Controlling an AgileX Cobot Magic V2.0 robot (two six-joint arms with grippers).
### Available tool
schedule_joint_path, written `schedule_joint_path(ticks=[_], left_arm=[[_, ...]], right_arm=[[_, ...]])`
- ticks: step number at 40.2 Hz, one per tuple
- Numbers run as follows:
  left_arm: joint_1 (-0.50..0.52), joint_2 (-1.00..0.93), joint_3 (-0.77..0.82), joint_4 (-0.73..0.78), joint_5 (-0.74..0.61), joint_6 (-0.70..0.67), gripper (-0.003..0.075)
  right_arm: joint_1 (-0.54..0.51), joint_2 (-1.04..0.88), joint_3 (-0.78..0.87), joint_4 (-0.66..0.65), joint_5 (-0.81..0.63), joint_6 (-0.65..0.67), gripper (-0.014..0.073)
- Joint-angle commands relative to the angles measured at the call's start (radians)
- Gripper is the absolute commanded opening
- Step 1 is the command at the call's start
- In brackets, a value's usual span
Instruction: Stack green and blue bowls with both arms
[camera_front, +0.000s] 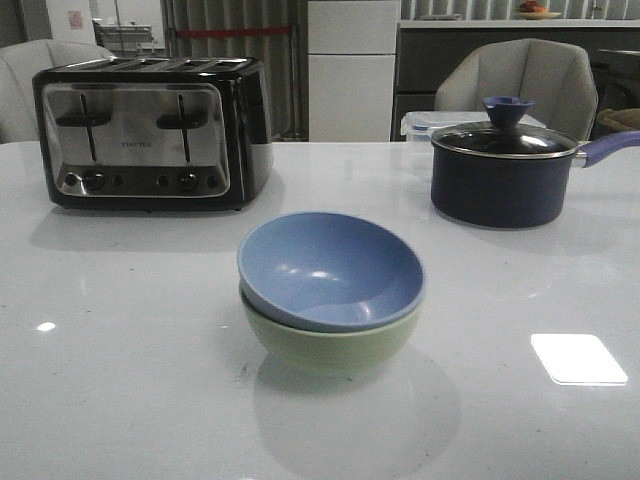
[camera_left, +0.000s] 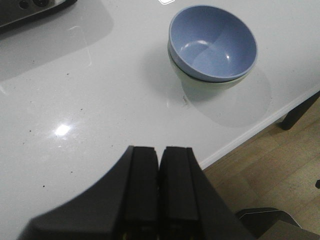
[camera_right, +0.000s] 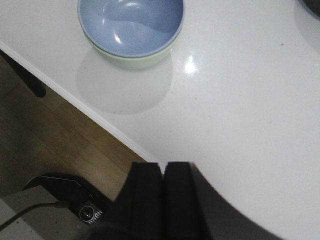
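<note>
1. The blue bowl (camera_front: 330, 268) sits nested inside the green bowl (camera_front: 330, 345), tilted a little so its rim rides higher on one side. Only the green bowl's lower wall and part of its rim show beneath it.
2. The stacked pair stands on the white bench (camera_front: 120, 380), near the front edge and roughly in the middle of the front view.
3. A black and chrome toaster (camera_front: 150, 130) stands well behind the bowls to the left. A dark saucepan (camera_front: 500, 175) with a lid and a purple-blue handle stands behind them to the right. Neither touches the bowls.
4. The left claw (camera_left: 160, 187) has its two dark fingers pressed together with nothing between them. It hangs above bare bench, well apart from the bowls.
5. The right claw (camera_right: 163, 192) is likewise closed, fingers flat against each other and holding nothing. It hangs over the bench edge, apart from the bowls.
6. Neither arm appears in the front view.
7. In the right wrist view, a wooden floor shows below the bench edge.
</note>
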Motion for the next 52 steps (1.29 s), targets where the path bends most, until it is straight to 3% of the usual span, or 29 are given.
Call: schedule_joint_path(ticks=[1, 7, 11, 23, 37, 52], left_arm=[[0.013, -0.029, -0.021, 0.063, -0.093, -0.008, 0.0095], [0.123, -0.136, 0.038, 0.125, -0.178, -0.008, 0.0095], [0.213, -0.228, 0.162, 0.133, -0.359, -0.008, 0.0095], [0.470, -0.520, 0.550, -0.009, -0.734, -0.008, 0.0095], [0.534, -0.645, 0.677, -0.009, -0.840, -0.008, 0.0095], [0.534, -0.643, 0.675, -0.009, -0.827, -0.010, 0.0095]], right_arm=[[-0.004, -0.003, -0.027, -0.006, -0.055, 0.000, 0.0023], [-0.004, -0.003, -0.027, -0.006, -0.053, 0.000, 0.0023], [-0.004, -0.003, -0.027, -0.006, -0.053, 0.000, 0.0023], [-0.004, -0.003, -0.027, -0.006, -0.053, 0.000, 0.0023], [-0.004, -0.003, -0.027, -0.006, -0.050, 0.000, 0.0023], [-0.004, -0.003, -0.027, -0.006, -0.048, 0.000, 0.0023]])
